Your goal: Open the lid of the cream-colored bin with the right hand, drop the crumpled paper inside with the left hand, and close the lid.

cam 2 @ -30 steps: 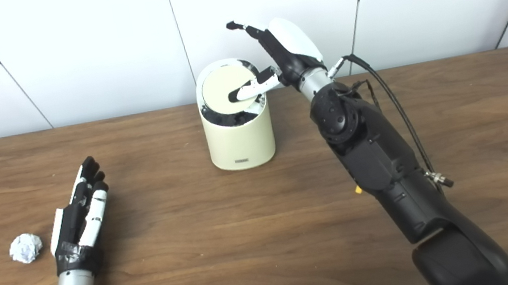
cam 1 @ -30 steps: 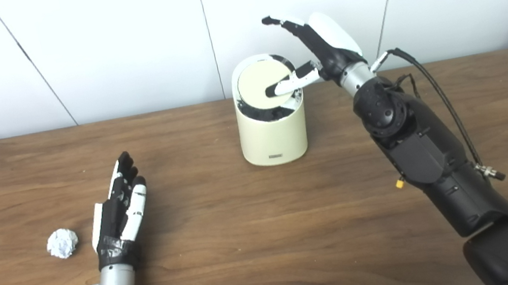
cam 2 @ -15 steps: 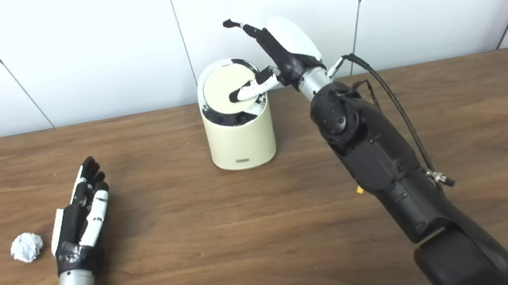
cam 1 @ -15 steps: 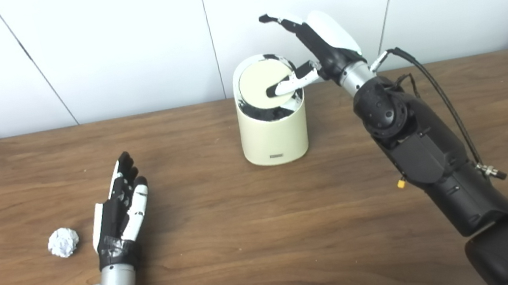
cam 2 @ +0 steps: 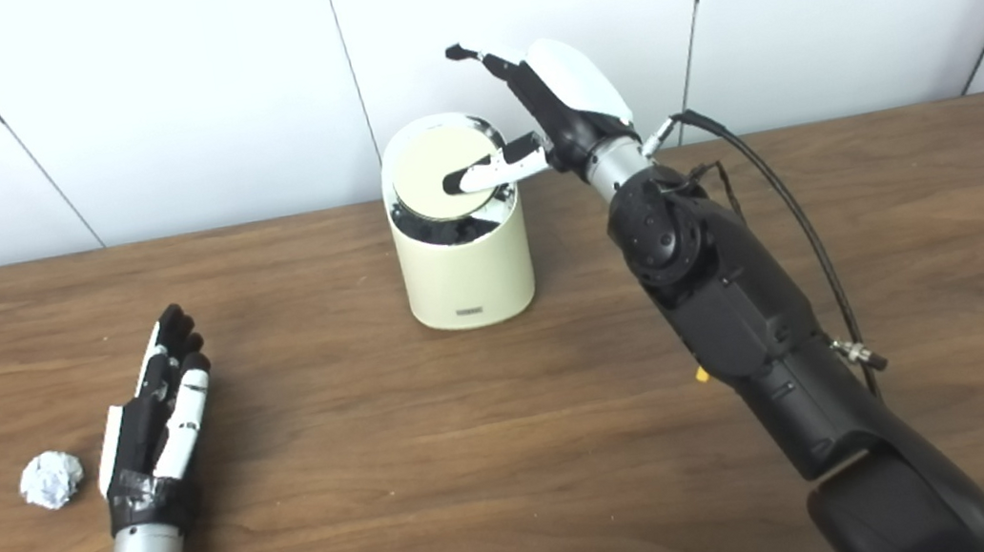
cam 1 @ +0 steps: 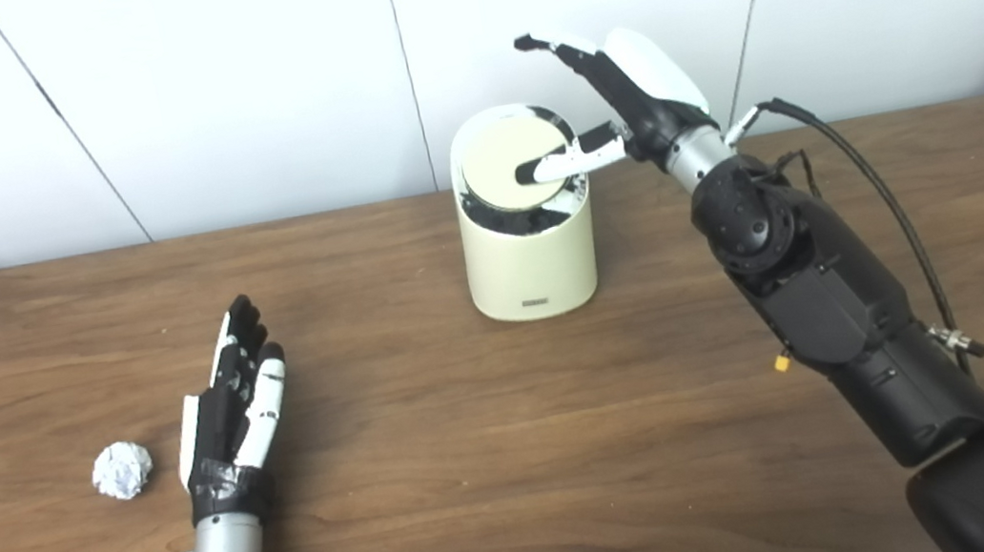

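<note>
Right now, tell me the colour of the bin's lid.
The lid is cream like the bin, ringed by a dark gap; clearest in the left eye view.

both arms are black-shelled with silver wrist cuffs, black-and-white hands, and a black cable [cam 1: 863, 176] along the right forearm.

Cream-coloured bin [cam 1: 531, 256], cream lid [cam 1: 507, 163], black inner rim. White crumpled paper [cam 1: 122, 470]. Brown wood-grain counter [cam 1: 497, 448]. My fingers [cam 1: 263, 395]: black and white.
</note>
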You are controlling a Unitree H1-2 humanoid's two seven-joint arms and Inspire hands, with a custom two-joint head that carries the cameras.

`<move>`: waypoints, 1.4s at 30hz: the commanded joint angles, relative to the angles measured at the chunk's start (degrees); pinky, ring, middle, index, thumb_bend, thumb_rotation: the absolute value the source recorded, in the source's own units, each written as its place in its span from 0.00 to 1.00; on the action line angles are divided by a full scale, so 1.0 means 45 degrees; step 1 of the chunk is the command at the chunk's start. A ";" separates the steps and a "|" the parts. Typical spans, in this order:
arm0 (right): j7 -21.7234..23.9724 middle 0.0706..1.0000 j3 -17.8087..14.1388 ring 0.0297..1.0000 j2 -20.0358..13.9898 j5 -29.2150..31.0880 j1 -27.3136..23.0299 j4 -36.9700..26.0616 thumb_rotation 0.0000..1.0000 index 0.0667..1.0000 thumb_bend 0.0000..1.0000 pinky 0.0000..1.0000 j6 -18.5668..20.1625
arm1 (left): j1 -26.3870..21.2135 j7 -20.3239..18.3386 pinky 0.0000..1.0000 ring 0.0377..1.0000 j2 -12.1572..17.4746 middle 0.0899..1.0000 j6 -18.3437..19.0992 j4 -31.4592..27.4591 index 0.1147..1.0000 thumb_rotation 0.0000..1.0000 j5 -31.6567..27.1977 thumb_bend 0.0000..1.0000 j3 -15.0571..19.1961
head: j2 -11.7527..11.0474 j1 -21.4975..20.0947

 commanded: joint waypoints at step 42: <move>0.0531 0.86 -0.2803 0.82 -0.1147 0.2215 0.1097 -0.2371 0.53 0.86 0.51 0.72 0.1869 | -0.0092 0.0009 1.00 1.00 0.0023 0.99 0.0219 -0.0290 1.00 0.56 0.0481 0.27 -0.0260 | 0.0283 0.0035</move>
